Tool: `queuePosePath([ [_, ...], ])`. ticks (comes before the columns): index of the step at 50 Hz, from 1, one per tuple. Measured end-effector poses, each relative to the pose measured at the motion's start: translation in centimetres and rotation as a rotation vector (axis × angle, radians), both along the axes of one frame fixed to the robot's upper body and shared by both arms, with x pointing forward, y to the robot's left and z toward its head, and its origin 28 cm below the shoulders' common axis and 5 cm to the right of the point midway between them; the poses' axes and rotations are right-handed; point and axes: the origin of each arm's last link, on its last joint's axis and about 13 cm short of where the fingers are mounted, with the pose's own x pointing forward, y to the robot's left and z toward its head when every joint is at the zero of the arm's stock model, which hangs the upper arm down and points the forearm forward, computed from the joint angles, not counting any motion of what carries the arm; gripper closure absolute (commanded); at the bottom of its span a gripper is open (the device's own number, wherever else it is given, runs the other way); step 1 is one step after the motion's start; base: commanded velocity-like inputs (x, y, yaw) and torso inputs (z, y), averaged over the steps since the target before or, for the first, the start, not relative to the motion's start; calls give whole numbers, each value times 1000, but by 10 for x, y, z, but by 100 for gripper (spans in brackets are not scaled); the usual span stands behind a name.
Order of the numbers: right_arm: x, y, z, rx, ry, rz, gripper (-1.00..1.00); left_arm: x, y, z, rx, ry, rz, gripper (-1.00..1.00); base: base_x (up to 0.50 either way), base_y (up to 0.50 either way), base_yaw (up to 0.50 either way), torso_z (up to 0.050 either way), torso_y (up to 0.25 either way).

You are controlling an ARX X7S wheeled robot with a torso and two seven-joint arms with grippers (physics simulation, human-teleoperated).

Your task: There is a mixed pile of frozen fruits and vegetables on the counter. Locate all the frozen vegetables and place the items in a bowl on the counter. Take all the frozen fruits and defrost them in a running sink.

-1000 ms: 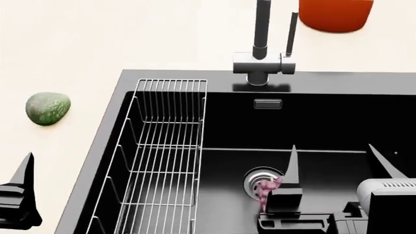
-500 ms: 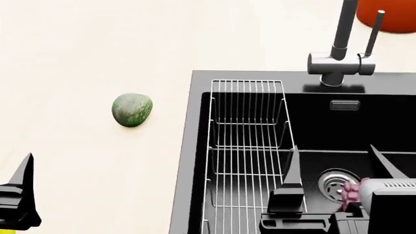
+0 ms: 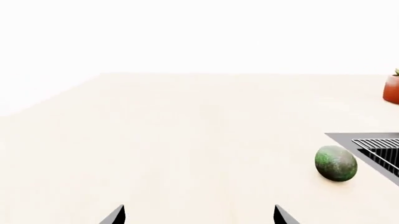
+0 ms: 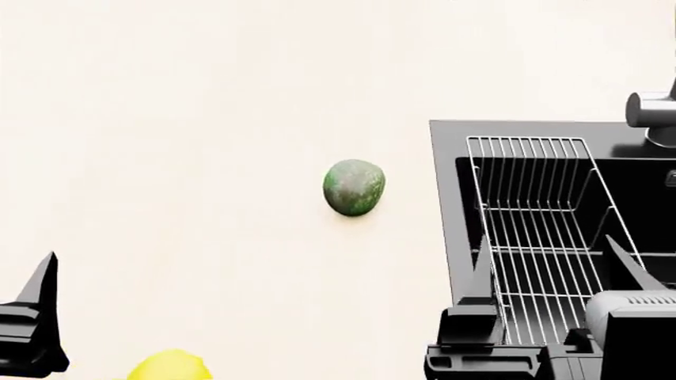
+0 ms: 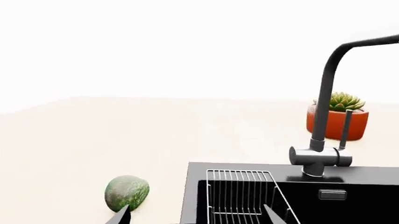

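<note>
Both pairs of jaws stand spread apart with nothing between them: the right gripper (image 4: 549,273) hangs over the near left corner of the sink (image 4: 449,237), and of the left gripper (image 3: 198,215) the head view catches only one dark finger at its left edge, while its wrist view shows two tips set wide.

We see that the whole view has swung left over the last second. The counter (image 4: 190,119) now fills most of the head view, and the sink with its wire rack (image 4: 544,229) has slid to the right edge. The drain and the pink cluster that lay on it, close by the right gripper, are out of sight. We judge that fruit delivered, and the robot turning back for the remaining produce.

The green oval (image 4: 354,188) lies alone on the counter, just left of the sink rim, farther away than both grippers and between them, touching neither. The lemon (image 4: 169,367) peeks in at the near edge, just right of the left gripper. The bowl is not in view.
</note>
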Motion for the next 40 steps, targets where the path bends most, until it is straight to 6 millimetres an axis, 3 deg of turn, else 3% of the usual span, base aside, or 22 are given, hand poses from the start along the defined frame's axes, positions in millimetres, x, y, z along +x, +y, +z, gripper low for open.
queuePosePath([
  [25, -2, -2, 2, 34, -2, 3, -100, -1, 1, -2, -21, 13, -38, -100, 6, 29, 0, 0, 0],
  [40, 22, 7, 0, 5, 6, 34, -100, -1, 3, -3, -2, 24, -50, -100, 0, 0, 0, 0, 0],
])
